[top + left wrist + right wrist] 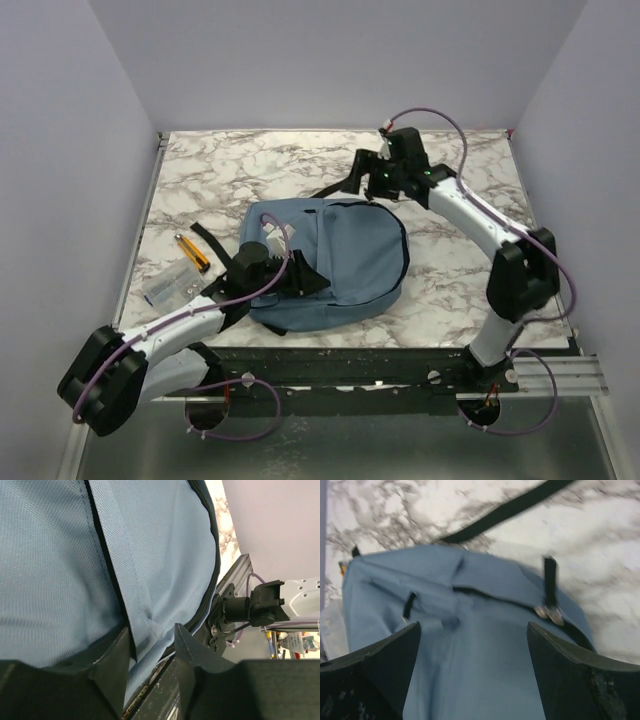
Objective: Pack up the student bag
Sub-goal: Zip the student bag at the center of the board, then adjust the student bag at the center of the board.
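A: Student bag (340, 255) status, what do we log for the grippers?
B: Left gripper (152, 630): jaws part-way apart, and we see a fold of the blue fabric lying between the fingers. Right gripper (472, 626): jaws spread wide, nothing in them, hovering above the bag's far end.
A: And where do we put the bag?
B: Flat on the marble table (460, 270), near the front edge, between both arms. Black strap (505, 511) lies beyond it.

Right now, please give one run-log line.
student bag: on table | left end effector: open astride bag fabric | right end effector: open near bag
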Controlling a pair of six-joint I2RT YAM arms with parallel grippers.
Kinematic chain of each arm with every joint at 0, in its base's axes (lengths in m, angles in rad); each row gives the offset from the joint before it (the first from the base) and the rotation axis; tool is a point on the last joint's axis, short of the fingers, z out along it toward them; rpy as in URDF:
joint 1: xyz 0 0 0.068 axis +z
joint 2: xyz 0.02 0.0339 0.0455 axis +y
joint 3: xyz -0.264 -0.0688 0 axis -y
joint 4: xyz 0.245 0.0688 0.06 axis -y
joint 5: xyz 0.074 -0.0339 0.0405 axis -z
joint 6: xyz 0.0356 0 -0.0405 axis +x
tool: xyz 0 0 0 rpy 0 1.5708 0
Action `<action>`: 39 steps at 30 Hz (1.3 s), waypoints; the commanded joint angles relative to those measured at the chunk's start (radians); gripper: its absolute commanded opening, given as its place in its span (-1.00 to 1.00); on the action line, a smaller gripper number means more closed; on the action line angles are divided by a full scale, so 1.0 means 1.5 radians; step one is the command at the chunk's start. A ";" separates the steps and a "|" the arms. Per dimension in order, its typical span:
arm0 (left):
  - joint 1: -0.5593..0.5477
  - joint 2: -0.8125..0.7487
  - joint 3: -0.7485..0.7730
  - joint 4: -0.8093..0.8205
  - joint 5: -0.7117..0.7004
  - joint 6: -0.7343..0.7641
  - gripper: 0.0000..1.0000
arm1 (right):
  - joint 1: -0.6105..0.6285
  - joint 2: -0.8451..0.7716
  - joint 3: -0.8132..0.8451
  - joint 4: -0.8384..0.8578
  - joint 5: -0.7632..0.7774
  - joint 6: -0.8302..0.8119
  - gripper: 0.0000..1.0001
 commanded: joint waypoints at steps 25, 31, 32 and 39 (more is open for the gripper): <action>-0.008 -0.245 0.145 -0.154 0.060 0.113 0.11 | -0.155 -0.305 -0.502 0.340 -0.336 0.209 -0.99; -0.009 -0.267 0.199 -0.241 -0.019 0.173 0.11 | -0.155 -0.262 -0.207 0.245 -0.317 0.184 -0.99; -0.009 -0.272 0.206 -0.257 -0.033 0.184 0.11 | -0.154 -0.249 -0.153 0.226 -0.313 0.179 -0.99; -0.008 -0.312 0.201 -0.286 -0.069 0.221 0.11 | -0.137 -0.098 0.168 0.183 -0.300 0.112 -0.99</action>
